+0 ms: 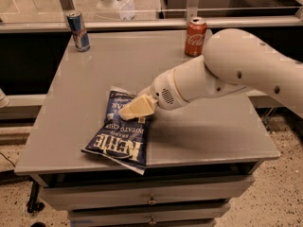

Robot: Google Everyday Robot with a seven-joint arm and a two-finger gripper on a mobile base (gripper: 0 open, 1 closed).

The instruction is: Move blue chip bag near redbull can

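The blue chip bag (120, 134) lies flat near the front left of the grey table (218, 136), its white lettering facing up. The redbull can (78, 30) stands upright at the table's far left corner, well apart from the bag. My gripper (127, 113) with cream-coloured fingers reaches in from the right on the white arm (246, 67) and sits over the upper middle of the bag, at or just above its surface.
A red Coca-Cola can (195, 30) stands at the back of the table, right of centre, just behind my arm. The table has drawers below its front edge (151, 200). A glass barrier runs behind the table.
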